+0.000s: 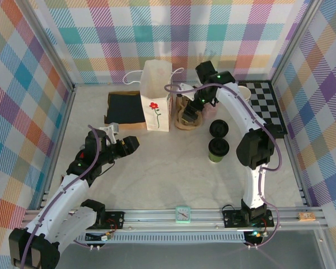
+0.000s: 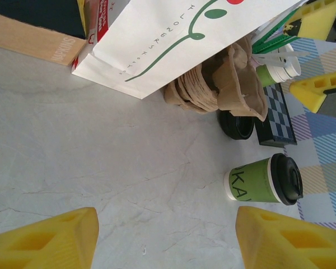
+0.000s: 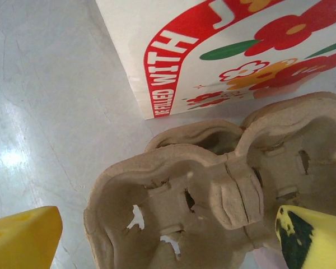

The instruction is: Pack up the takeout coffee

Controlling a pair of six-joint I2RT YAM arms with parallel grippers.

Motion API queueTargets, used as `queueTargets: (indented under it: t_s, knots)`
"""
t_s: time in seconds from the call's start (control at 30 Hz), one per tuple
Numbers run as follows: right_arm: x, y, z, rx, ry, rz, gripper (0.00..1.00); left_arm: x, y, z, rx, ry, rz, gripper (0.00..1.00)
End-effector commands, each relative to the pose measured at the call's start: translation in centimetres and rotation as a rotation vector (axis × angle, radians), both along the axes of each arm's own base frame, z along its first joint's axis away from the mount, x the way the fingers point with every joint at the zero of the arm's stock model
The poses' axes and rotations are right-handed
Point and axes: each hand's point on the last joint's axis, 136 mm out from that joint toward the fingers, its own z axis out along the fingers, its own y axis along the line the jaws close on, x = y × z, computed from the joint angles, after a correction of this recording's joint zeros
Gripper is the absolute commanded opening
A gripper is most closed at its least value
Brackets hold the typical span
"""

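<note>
Coffee (image 1: 218, 149) stands upright on the table (image 1: 168, 179), right of centre, just on the near side of a loose black lid (image 1: 219, 129) and apart from the bag (image 1: 155, 101). Right gripper (image 3: 168, 216): jaws spread wide over the carrier stack (image 3: 213, 185) just right of the bag, gripping nothing. Left gripper (image 2: 165, 238): jaws apart, empty, over bare table at near left.

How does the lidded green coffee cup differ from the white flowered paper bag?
The takeout coffee is far shorter than the paper bag. The cup is round, green and cream, with a black lid; the bag is flat-sided, white, with a red flower and handles. The bag stands beside the cardboard cup carrier; the cup stands apart from it. Both stand upright on the table.
</note>
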Motion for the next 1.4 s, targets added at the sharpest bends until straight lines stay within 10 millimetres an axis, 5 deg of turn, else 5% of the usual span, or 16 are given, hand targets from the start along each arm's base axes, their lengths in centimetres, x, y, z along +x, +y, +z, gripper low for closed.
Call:
queueTargets:
  t_s: [0.0,0.2,0.47,1.37]
  knots:
    - [-0.1,0.8,1.2,0.040,-0.029,0.015,0.99,0.5,0.4,1.0,0.016,-0.030,0.007,0.66]
    - [1.3,-0.2,-0.4,-0.032,-0.092,-0.008,0.99,0.5,0.3,0.9,0.014,-0.030,0.005,0.66]
    - [-0.6,-0.2,-0.1,-0.014,-0.087,0.134,0.99,0.2,0.5,0.7,0.018,-0.027,0.010,0.66]
    - [3.4,-0.2,-2.6,-0.048,-0.109,0.179,0.94,0.1,0.8,1.0,0.035,-0.035,0.020,0.66]
